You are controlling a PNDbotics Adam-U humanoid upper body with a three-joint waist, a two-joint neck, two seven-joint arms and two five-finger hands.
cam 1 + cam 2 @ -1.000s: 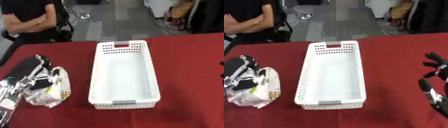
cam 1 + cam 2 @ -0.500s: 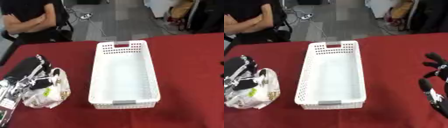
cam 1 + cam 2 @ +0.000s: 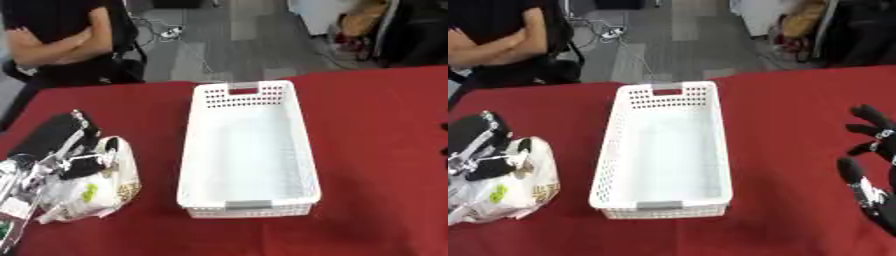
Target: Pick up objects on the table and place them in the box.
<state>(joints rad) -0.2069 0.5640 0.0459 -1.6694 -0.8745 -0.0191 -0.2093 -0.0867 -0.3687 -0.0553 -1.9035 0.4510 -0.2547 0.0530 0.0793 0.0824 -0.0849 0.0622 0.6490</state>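
Pickup is the step in hand: the left hand (image 3: 52, 160) is down at the left edge of the table, fingers curled round the top of a white bag (image 3: 92, 192) with some green and gold printing on it. That bag sits on the red table (image 3: 367, 125) near its left edge, just beside the white box (image 3: 249, 150), which lies lengthwise in the middle and holds nothing that I can see. The right hand (image 3: 868, 165) waits near the right edge, fingers spread and straight, holding nothing.

By my judgement the next move calls for lifting the bag clear of the cloth, carrying it rightward over the near wall of the box, and letting go once it is above the open middle. The bag looks soft and floppy, so it may sag and catch on the rim.

Against the frames from a moment before, the bag and the left hand sit almost exactly where they were in view; the box and the right hand look unchanged
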